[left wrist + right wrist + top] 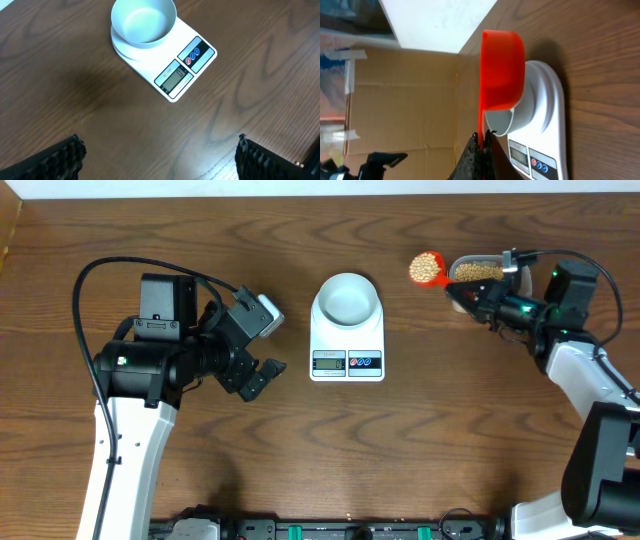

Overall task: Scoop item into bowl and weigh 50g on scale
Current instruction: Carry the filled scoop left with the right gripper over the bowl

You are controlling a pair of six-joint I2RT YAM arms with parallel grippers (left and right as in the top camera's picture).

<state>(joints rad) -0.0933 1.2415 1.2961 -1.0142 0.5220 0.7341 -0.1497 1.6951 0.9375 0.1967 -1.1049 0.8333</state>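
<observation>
Dark wood-grain counter (470, 440) fills the overhead view. The white scale (347, 352) lies near its middle, with its display and three round buttons toward the robot. The bowl (347, 298) sits on the scale's round platform, at the end away from the display. The readout shows 0.

To the right, well apart from the scale, the right pincer (468, 293) is clenched on the handle of a red scoop (427, 268). The scoop is heaped with tan beans (425, 267) and sits just beside the left end of a clear tub (480, 272) that holds more of them. In the right wrist view the scoop (502, 70) is seen side-on, its thin handle running into the closed fingers (472, 160), with the bowl (502, 122) and scale (547, 110) beyond it.

The left pincer (270, 345) hovers just left of the scale, released, its fingers (55, 160) spread wide over bare wood.
</observation>
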